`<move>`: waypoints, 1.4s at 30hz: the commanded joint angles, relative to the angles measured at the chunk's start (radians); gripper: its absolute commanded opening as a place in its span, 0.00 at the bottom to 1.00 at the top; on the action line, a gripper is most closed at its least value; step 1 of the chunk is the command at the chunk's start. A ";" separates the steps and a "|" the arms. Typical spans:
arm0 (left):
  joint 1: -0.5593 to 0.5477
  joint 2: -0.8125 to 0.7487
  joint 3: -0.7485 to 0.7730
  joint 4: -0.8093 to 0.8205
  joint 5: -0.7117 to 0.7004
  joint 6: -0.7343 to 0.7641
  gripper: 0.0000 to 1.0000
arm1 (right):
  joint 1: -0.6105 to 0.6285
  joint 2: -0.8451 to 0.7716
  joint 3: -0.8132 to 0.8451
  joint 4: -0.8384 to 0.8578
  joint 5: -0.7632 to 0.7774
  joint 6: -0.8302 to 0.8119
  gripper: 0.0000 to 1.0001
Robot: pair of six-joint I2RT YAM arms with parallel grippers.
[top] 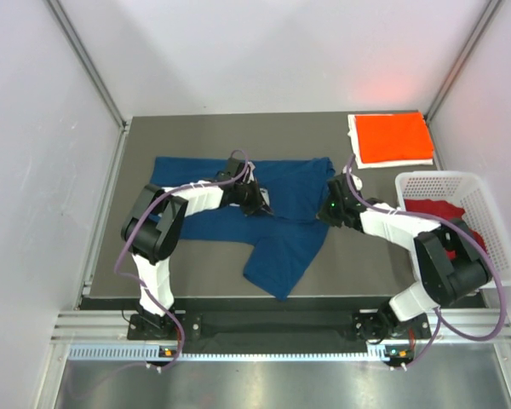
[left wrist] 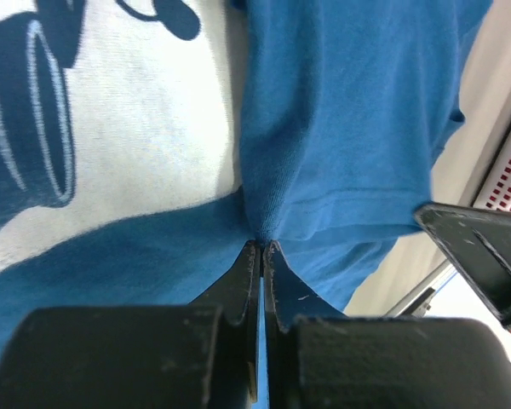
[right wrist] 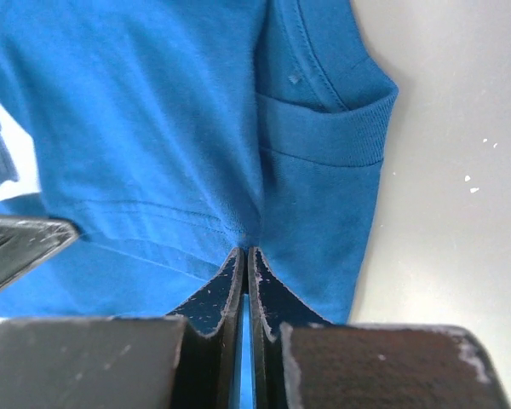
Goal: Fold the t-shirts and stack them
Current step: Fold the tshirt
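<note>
You have the blue t-shirt (top: 283,245) lying unfolded and rumpled across the middle of the dark grey table (top: 196,266), the printed body reaching out to the left and a long flap of cloth trailing toward the near edge. Your left gripper (left wrist: 261,245) sits at the shirt's far-middle part with its black jaws pressed together on a small pinch of the knit, and the cloth puckers into fine creases right at the tips. Beside that pinch you can see the white chest print (left wrist: 136,128), a flat, smooth patch with dark blue curved outlines drawn through it. Your right gripper (right wrist: 243,252) is at the shirt's right edge, its scuffed black jaws likewise closed on a thin fold of the same fabric, just below a double-stitched seam. Next to it lies the ribbed collar band (right wrist: 322,136), thicker than the jersey around it and ending in a rounded corner on the bare table. At the far right corner the orange-red t-shirt (top: 394,137) lies as a neat flat rectangle, with a white edge showing beneath it on the left and near sides; you cannot tell what that layer is. Just nearer than it stands the white plastic lattice basket (top: 444,180), with the dark red t-shirt (top: 433,211) bunched loosely inside.
</note>
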 commanded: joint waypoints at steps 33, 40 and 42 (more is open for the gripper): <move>-0.002 -0.054 0.122 -0.346 -0.210 0.091 0.00 | 0.110 -0.164 -0.017 -0.138 0.137 0.119 0.00; -0.002 -0.031 0.129 -0.362 -0.210 0.094 0.00 | 0.134 -0.152 -0.038 -0.115 0.144 0.148 0.00; -0.002 -0.027 0.132 -0.371 -0.219 0.096 0.00 | 0.137 -0.152 -0.040 -0.114 0.146 0.157 0.00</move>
